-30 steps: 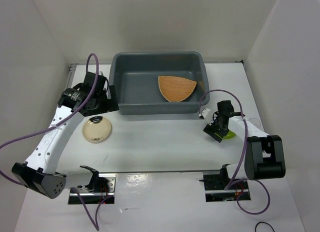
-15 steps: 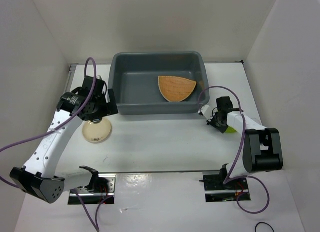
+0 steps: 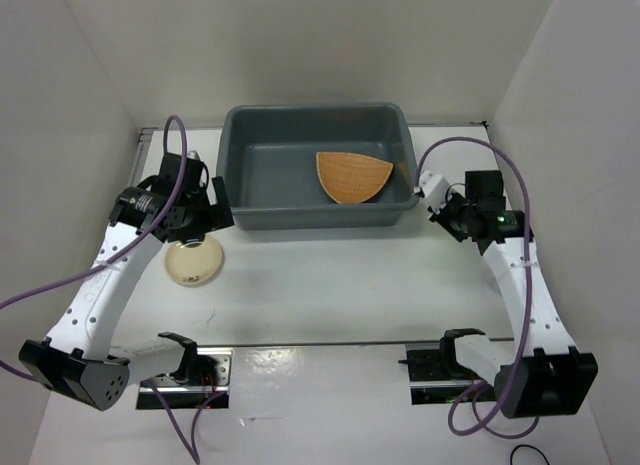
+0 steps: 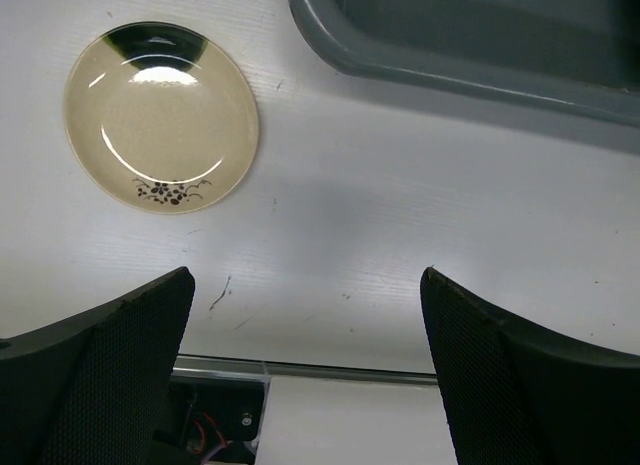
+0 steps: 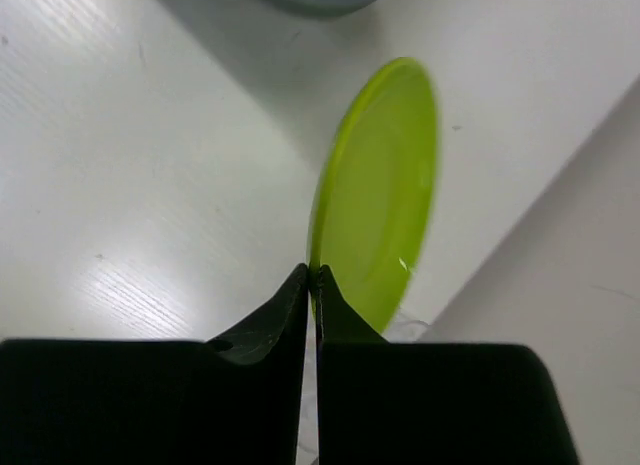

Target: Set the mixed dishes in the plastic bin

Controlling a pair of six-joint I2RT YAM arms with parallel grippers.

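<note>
The grey-blue plastic bin (image 3: 315, 165) stands at the back middle, and an orange-brown woven plate (image 3: 352, 175) lies inside it on the right. Off the table beside the bin's right end, my right gripper (image 5: 312, 275) is shut on the rim of the lime-green plate (image 5: 385, 185), which hangs on edge; in the top view this gripper (image 3: 452, 217) hides the plate. The cream saucer (image 4: 160, 115) with a dark mark lies on the table left of the bin. My left gripper (image 4: 305, 280) hovers open just beside the saucer (image 3: 192, 265), nothing between its fingers.
White walls close in the table on the left, back and right. The bin's near rim (image 4: 450, 70) runs close to the left gripper. A metal rail and arm mounts (image 3: 190, 365) line the near edge. Purple cables loop off both arms.
The right gripper shut on the green plate's rim, lifted it off the table and carried it back toward the bin's right end. The left gripper drifted slightly nearer over the saucer.
</note>
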